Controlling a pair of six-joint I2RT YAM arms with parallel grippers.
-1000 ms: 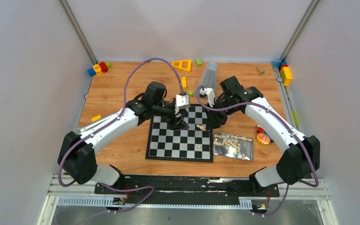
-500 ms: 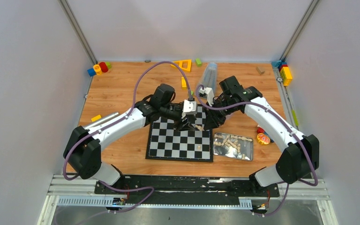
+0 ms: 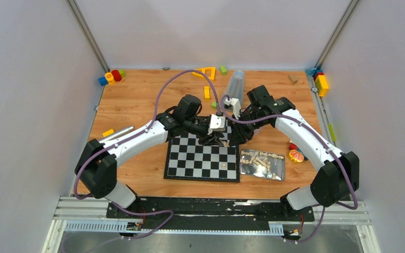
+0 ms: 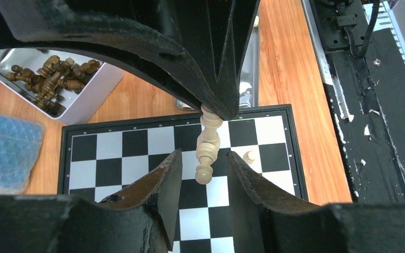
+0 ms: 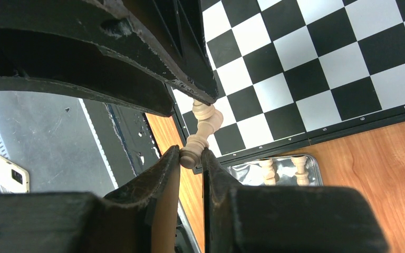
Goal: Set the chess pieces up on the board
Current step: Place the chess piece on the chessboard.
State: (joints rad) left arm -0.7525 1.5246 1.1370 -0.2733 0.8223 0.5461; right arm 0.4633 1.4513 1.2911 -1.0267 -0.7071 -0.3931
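The board (image 3: 190,164) lies on the table's near middle. My right gripper (image 5: 191,155) is shut on the base of a cream chess piece (image 5: 203,126) and holds it in the air over the board's far right part. My left gripper (image 4: 204,158) is open. Its fingers (image 4: 164,182) stand on either side of the piece's free end (image 4: 205,169) with a gap on each side. One small cream pawn (image 4: 250,156) stands on the board (image 4: 137,142) near its right edge. Both grippers meet in the top view, the left gripper (image 3: 212,138) beside the right one.
A tin (image 3: 262,164) of cream pieces sits right of the board. A second tin (image 4: 58,79) holds dark pieces, next to a blue bubble bag (image 4: 5,153). Coloured blocks (image 3: 111,77) lie along the table's far edge and corners, and a yellow block (image 3: 108,133) at the left.
My left gripper has moved right along the board's far side to the right gripper, and its jaws have narrowed around the held piece. The right arm has stayed still.
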